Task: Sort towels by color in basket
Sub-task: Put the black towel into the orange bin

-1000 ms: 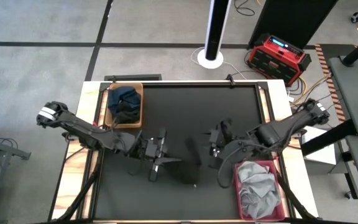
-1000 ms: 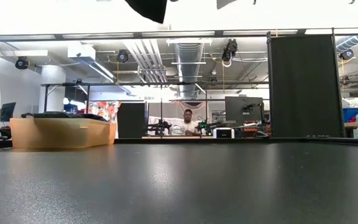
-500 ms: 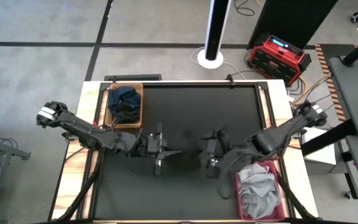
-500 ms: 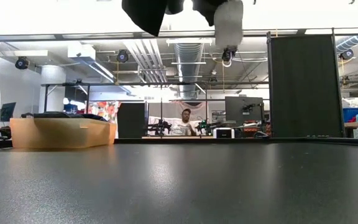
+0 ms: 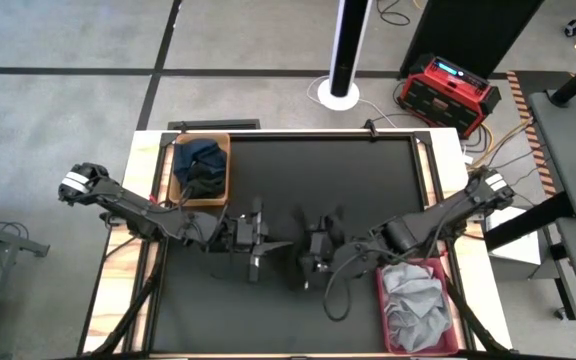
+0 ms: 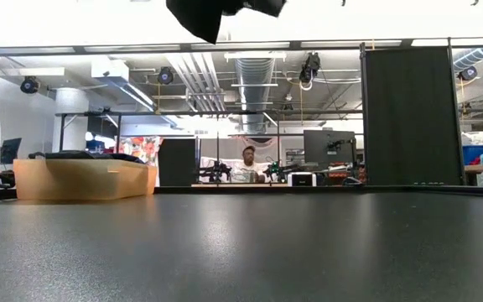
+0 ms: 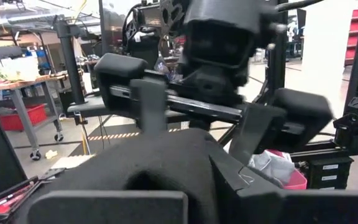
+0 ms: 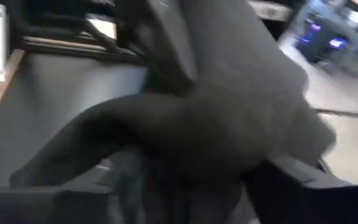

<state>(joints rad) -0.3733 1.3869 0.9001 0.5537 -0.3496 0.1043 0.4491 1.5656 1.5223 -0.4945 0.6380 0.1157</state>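
Dark navy towels [image 5: 200, 160] piled in tan basket [image 5: 177, 189], grey ones [image 5: 413, 303] in red bin [image 5: 381, 282]. Black towel [image 5: 298, 268], crumpled, between both sets of fingers; can't tell either grip.

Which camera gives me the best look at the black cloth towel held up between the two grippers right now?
The left wrist view: the black cloth towel fills the foreground, with the right gripper facing it. The high view shows it dark against the black mat; the low view catches only a corner at the top; the right wrist view is blurred.

You have a soft, matt black cloth towel [image 5: 293, 250] over a smooth, faintly sheeny dark tabletop [image 5: 368, 170]; the tan basket [image 5: 220, 170] looks like smooth plastic.
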